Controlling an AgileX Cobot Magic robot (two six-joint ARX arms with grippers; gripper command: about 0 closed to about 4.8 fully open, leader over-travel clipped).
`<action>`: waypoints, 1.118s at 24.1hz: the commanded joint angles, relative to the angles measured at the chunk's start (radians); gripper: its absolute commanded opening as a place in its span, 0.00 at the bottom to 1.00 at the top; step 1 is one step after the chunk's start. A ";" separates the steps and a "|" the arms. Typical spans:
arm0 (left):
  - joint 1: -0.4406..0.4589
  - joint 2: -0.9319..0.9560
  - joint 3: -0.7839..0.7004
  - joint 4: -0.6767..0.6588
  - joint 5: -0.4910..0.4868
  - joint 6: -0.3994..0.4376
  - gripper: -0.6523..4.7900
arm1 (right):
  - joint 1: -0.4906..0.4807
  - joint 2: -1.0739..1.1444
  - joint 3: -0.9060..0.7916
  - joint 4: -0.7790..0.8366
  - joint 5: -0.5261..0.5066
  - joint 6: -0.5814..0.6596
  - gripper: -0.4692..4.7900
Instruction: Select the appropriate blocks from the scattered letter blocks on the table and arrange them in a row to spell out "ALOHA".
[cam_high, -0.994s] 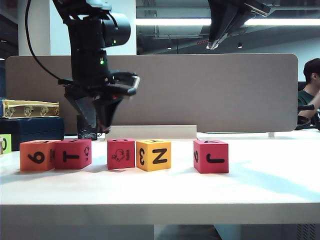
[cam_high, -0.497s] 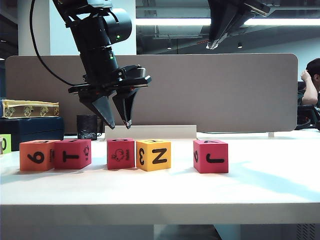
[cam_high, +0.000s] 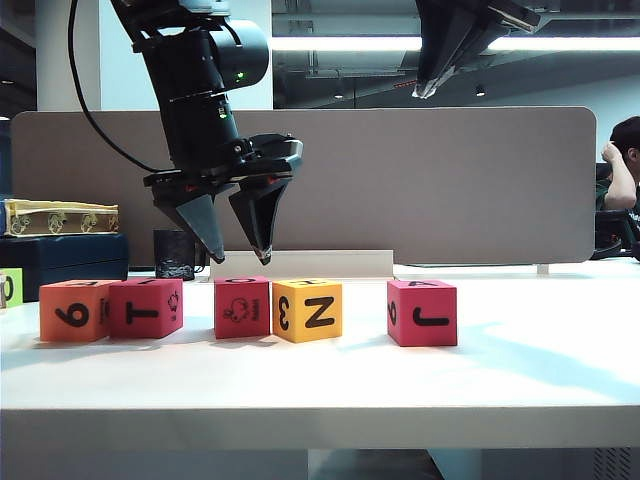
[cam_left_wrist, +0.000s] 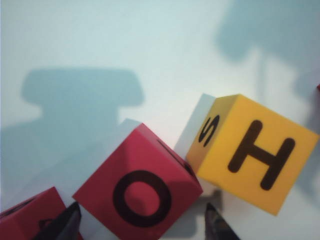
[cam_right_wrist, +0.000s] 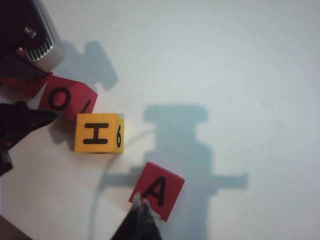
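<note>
Two pincers hang above the blocks (cam_high: 241, 307): left pincer (cam_high: 238, 257) spread wide, right pincer (cam_right_wrist: 145, 204) closed empty.

orange block (cam_high: 72, 311): 6 | yellow block (cam_left_wrist: 252, 152): H, S | red block (cam_left_wrist: 140, 192): O

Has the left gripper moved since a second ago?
Yes. The left gripper has swung right, from near the black cup to above the O block, and its jaws have spread open.
</note>
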 joint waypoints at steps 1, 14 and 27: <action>-0.001 -0.003 0.000 -0.003 0.001 -0.058 0.69 | 0.002 -0.006 0.003 0.016 -0.002 -0.003 0.08; -0.002 -0.003 0.000 -0.031 0.005 -0.168 0.69 | 0.002 -0.006 0.003 0.016 -0.002 -0.003 0.08; -0.002 -0.003 0.000 -0.030 0.094 -0.420 0.70 | 0.091 -0.074 0.003 -0.034 -0.046 -0.007 0.08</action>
